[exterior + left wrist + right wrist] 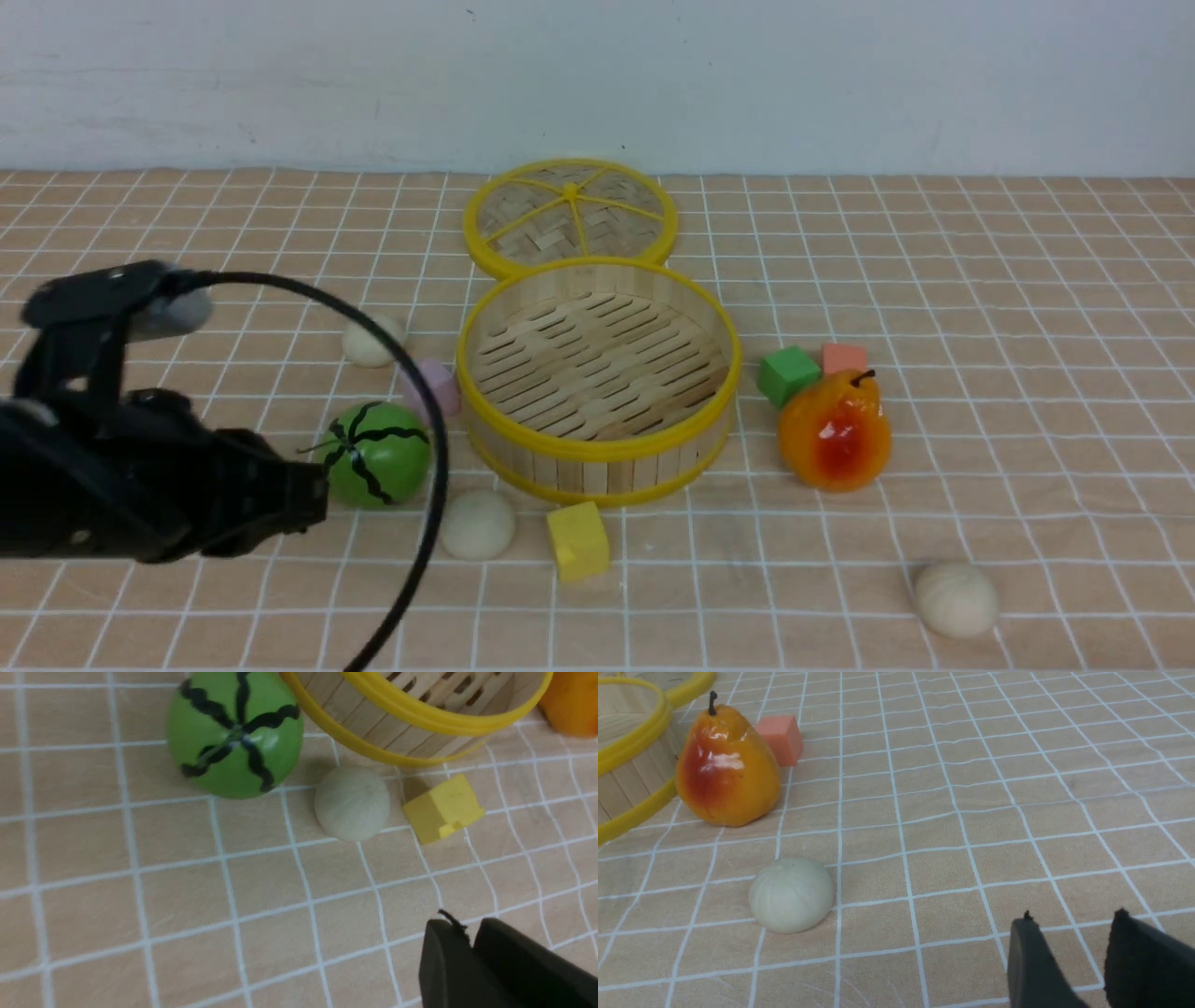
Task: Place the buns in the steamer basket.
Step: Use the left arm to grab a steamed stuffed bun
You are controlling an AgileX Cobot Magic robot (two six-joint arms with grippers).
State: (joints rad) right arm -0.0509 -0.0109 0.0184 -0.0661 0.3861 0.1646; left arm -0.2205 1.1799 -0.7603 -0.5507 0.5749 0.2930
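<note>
The steamer basket stands empty at the table's middle. Three cream buns lie on the cloth: one left of the basket, one in front of it, one at the front right. My left gripper is shut and empty, raised above the table; in the left wrist view its tips are short of the front bun. My right gripper is open and empty, apart from the front-right bun. It is out of the front view.
A woven lid lies behind the basket. A green watermelon ball and pink block sit left of the basket, a yellow block in front. An orange pear, green block and salmon block sit right.
</note>
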